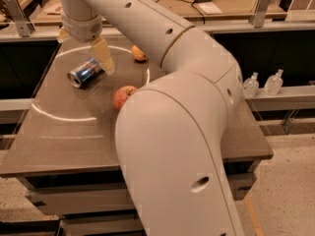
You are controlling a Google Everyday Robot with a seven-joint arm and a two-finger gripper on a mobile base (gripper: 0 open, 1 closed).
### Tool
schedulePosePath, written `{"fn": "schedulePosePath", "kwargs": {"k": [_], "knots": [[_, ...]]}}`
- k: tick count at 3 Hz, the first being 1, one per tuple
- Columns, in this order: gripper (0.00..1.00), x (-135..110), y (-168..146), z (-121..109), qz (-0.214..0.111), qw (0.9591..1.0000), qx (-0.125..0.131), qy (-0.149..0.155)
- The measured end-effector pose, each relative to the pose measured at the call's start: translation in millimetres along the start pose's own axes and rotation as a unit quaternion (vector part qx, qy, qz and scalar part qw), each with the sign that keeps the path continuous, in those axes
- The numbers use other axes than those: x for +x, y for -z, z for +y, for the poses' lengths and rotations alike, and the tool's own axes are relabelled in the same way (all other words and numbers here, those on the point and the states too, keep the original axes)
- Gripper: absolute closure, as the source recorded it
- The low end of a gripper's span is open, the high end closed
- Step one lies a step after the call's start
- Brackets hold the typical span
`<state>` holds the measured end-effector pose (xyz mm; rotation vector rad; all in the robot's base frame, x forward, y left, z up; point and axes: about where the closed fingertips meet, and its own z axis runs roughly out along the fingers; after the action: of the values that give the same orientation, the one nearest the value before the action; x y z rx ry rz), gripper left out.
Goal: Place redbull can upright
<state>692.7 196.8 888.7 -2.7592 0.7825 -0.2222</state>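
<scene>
The redbull can [84, 73] lies on its side on the dark table [74, 132], at the far left, with its silver end facing the front left. My gripper [83, 45] hangs just above and behind the can, at the end of the big white arm that fills the middle of the view. Its tan fingers [103, 56] are spread apart and hold nothing. One finger reaches down beside the can's far right end.
A red apple [123, 96] sits right of the can, partly behind my arm. A small orange [139, 53] lies farther back. Two small clear bottles [251, 85] stand on a ledge at the right. A desk with rails runs behind the table.
</scene>
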Motion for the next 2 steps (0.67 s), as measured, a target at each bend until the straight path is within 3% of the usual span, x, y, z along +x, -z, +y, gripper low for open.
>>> {"fn": "schedulePosePath", "kwargs": {"k": [2], "knots": [[0.0, -0.1, -18.0, -16.4, 0.001, 0.9999, -0.011, 0.012]]}}
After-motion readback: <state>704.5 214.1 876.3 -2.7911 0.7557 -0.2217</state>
